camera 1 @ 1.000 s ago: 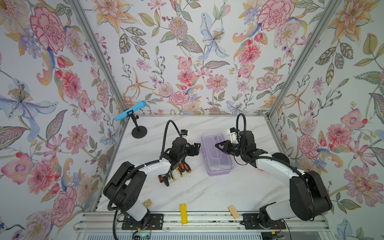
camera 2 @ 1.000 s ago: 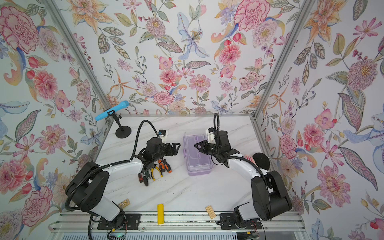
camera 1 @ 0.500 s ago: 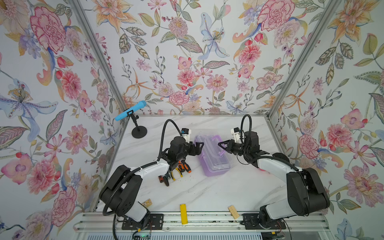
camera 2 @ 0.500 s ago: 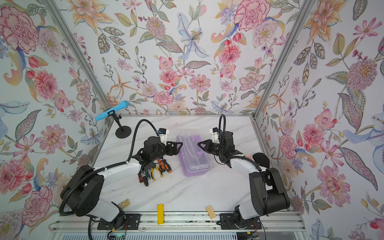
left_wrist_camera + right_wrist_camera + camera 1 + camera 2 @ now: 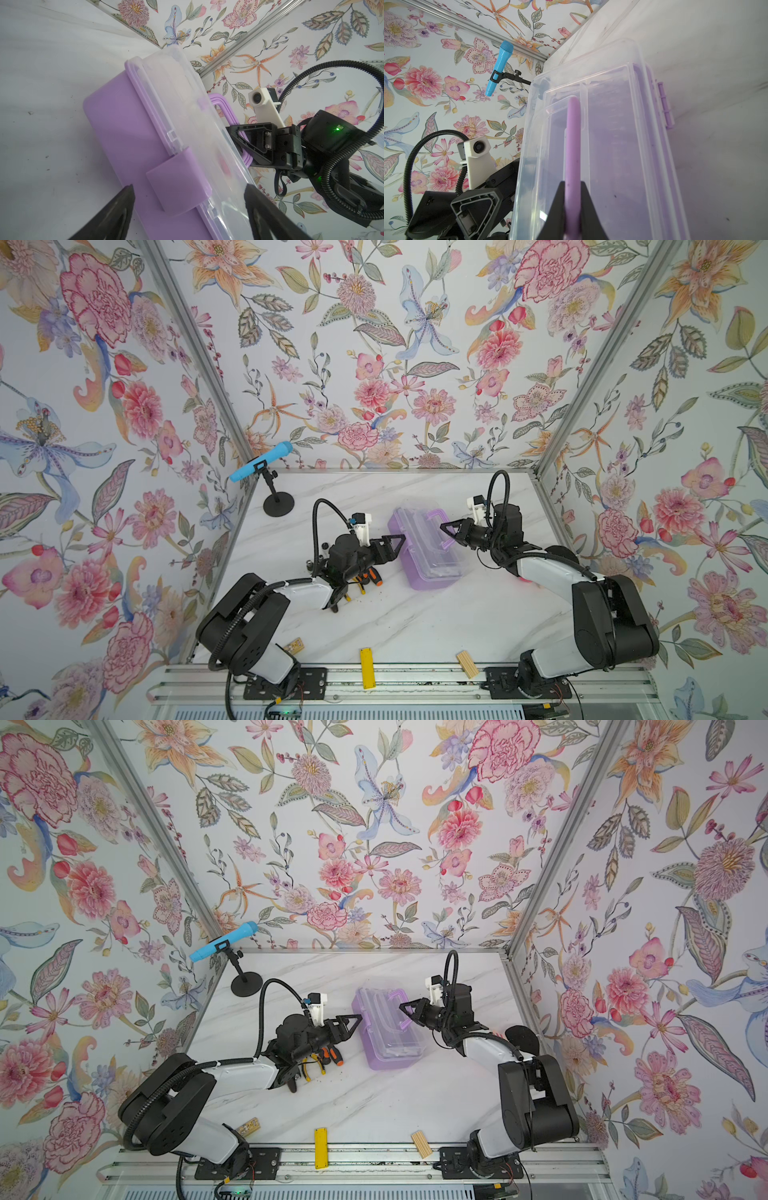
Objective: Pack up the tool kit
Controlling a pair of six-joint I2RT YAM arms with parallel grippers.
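Observation:
The tool kit case (image 5: 428, 556) (image 5: 390, 1040), lilac base with a clear lid, sits mid-table and is tipped, its lid leaning to the right. My right gripper (image 5: 444, 527) (image 5: 403, 1007) (image 5: 572, 182) is shut on the purple handle (image 5: 572, 135) (image 5: 438, 515). Just left of the case, my left gripper (image 5: 399, 541) (image 5: 355, 1020) (image 5: 188, 187) stands open, its jaws either side of the purple latch (image 5: 178, 182) without touching it. Orange-black screwdrivers (image 5: 372, 576) (image 5: 332, 1054) and yellow-handled pliers (image 5: 357, 585) (image 5: 307, 1069) lie on the table, partly hidden under the left arm.
A blue microphone (image 5: 261, 466) on a black stand is at the back left. Near the front edge lie a flat yellow bar (image 5: 366, 662), a small wooden block (image 5: 467, 664) and a small tan piece (image 5: 295, 644). Patterned walls close three sides.
The case lay flat a second ago; it has since tipped and turned as the right gripper pulled the handle to the right. The left gripper has shifted and turned too.

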